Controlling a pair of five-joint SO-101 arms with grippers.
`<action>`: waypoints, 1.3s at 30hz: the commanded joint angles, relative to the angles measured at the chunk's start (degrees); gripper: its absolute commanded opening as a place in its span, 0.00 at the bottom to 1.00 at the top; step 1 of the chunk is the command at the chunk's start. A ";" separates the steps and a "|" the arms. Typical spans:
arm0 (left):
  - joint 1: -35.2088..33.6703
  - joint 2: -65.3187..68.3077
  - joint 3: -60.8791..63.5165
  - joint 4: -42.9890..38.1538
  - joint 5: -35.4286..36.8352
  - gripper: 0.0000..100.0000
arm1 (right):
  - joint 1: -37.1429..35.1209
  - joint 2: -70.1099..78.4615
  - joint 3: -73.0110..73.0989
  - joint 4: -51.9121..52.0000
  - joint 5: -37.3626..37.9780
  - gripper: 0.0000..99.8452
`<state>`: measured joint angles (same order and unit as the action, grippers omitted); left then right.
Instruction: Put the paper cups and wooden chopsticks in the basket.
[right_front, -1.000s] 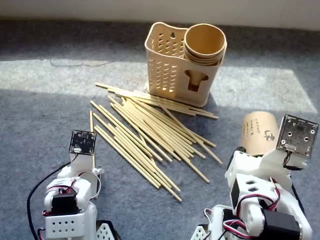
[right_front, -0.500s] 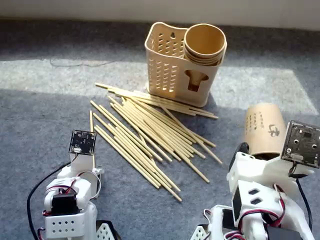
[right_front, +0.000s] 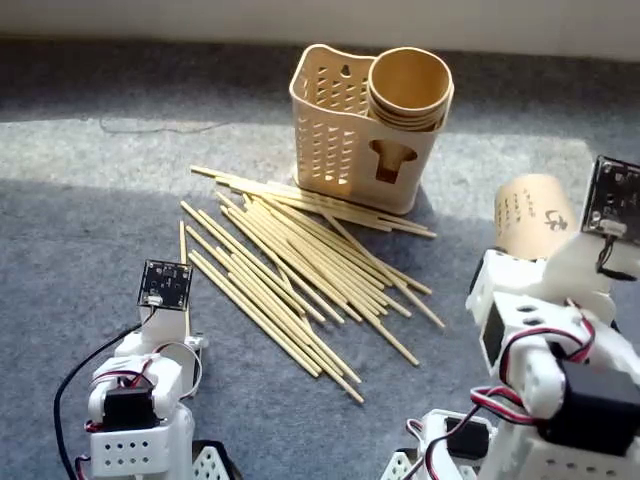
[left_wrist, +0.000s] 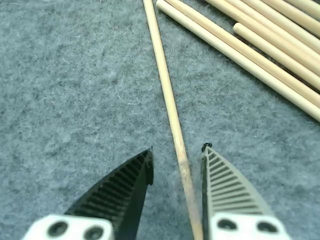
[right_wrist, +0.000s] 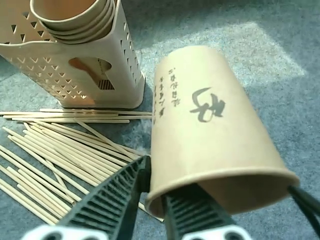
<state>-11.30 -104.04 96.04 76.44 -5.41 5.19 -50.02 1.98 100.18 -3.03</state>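
A cream slotted basket (right_front: 350, 130) stands at the back of the grey carpet with a stack of paper cups (right_front: 408, 88) in its right half. Several wooden chopsticks (right_front: 300, 270) lie fanned out in front of it. My right gripper (right_wrist: 152, 186) is shut on the rim of another paper cup (right_wrist: 210, 125), one finger inside and one outside. It holds that cup (right_front: 535, 215) tilted in the air, to the right of the basket. My left gripper (left_wrist: 177, 150) is open low over the carpet, its fingers on either side of a single chopstick (left_wrist: 169, 100).
The left arm (right_front: 160, 310) sits at the front left and the right arm (right_front: 545, 330) at the front right. A thin cable (right_front: 150, 127) lies on the carpet at the back left. Bare carpet extends left of the chopsticks.
My right arm has carried the paper cup up and to the right. The left arm, basket and chopsticks have not moved.
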 joint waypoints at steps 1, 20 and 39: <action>-0.57 -0.22 1.10 0.44 0.35 0.16 | -0.57 2.59 -5.23 0.66 0.53 0.00; -0.57 -0.22 1.10 0.44 0.35 0.16 | -0.66 3.38 -16.22 -3.12 24.88 0.00; -0.57 -0.22 1.10 0.44 0.35 0.16 | -0.66 11.21 -16.48 -11.47 38.07 0.01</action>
<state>-11.30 -104.04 96.04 76.44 -5.41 5.10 -41.41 -13.05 90.68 32.66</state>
